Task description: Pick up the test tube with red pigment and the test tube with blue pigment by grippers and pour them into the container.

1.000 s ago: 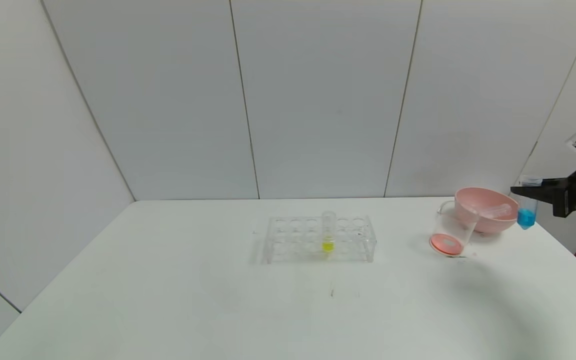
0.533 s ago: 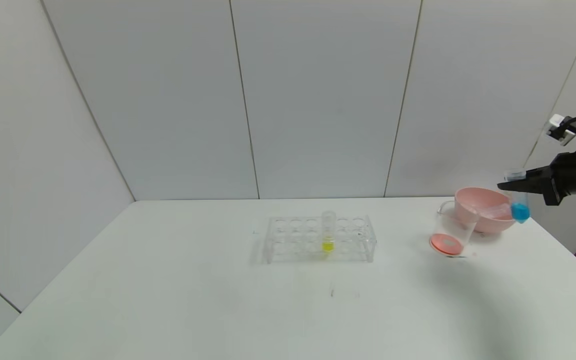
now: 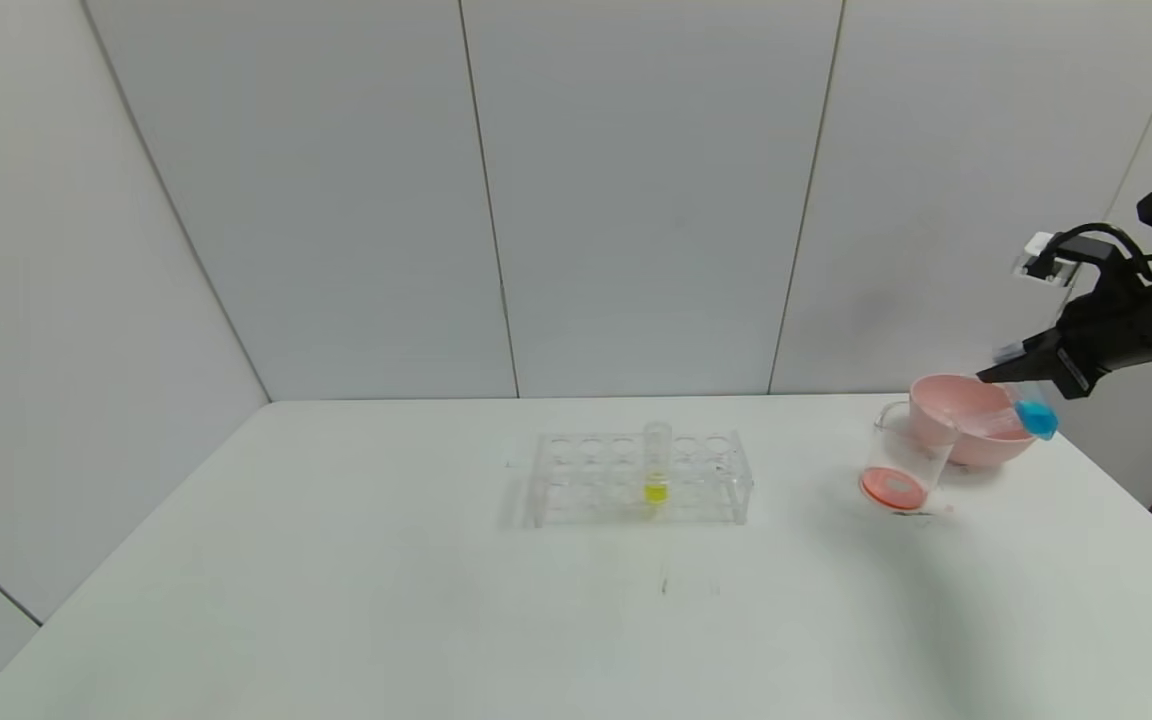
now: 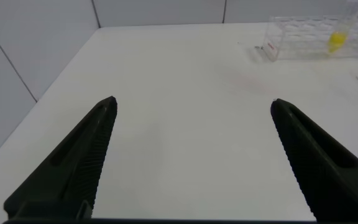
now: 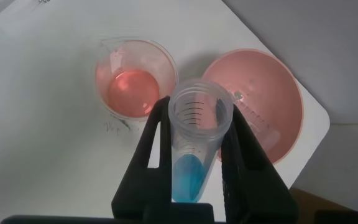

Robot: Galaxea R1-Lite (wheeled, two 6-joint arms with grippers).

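Observation:
My right gripper point(image 3: 1011, 368) is shut on the test tube with blue pigment point(image 3: 1033, 410), held tilted in the air above the pink bowl point(image 3: 976, 415). In the right wrist view the tube point(image 5: 194, 143) sits between my gripper's point(image 5: 197, 102) fingers, open mouth facing the camera, blue liquid at its bottom. The container point(image 3: 901, 462), a clear beaker point(image 5: 135, 81), stands left of the bowl and holds orange-red liquid. An empty clear tube lies in the bowl point(image 5: 260, 99). My left gripper point(image 4: 194, 106) is open and empty over bare table, out of the head view.
A clear tube rack point(image 3: 638, 478) stands mid-table with a yellow-liquid tube point(image 3: 656, 472); it also shows in the left wrist view point(image 4: 319, 40). The table's right edge runs close to the bowl. Grey wall panels stand behind.
My right gripper has risen and moved left toward the bowl, and it has tilted the blue tube further from upright. The beaker, bowl and rack have not moved.

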